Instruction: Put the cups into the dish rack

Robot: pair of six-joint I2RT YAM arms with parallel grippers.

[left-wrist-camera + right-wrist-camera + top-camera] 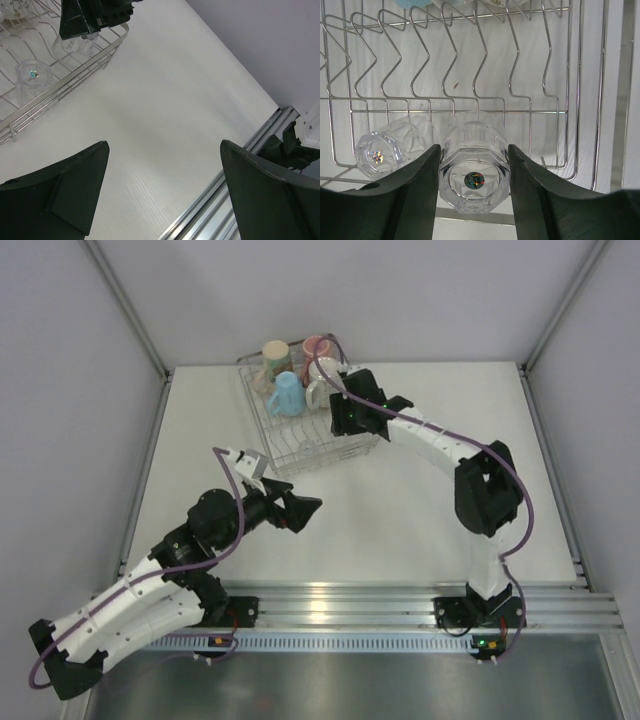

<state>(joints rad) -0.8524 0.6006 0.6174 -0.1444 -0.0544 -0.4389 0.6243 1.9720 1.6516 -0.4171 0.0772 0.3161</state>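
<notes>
The silver wire dish rack [300, 448] stands at the back of the table. In its far end are a cream-tan cup [276, 352], a pink cup [318, 347], a light blue cup [285, 393] and a pale mug [322, 392]. My right gripper [345, 425] reaches into the rack's near end. In the right wrist view the gripper [474, 146] is shut on a clear glass tumbler [475, 172], base towards the camera, above the rack's wires [480, 65]. A second tumbler [390, 147] lies just to its left. My left gripper [305, 510] is open and empty above bare table [164, 144].
In the left wrist view the rack's corner [75, 75] holds two tumblers [32, 75], with the right gripper [90, 20] above it. An aluminium rail [400, 605] runs along the near table edge. Grey walls close in the back and sides.
</notes>
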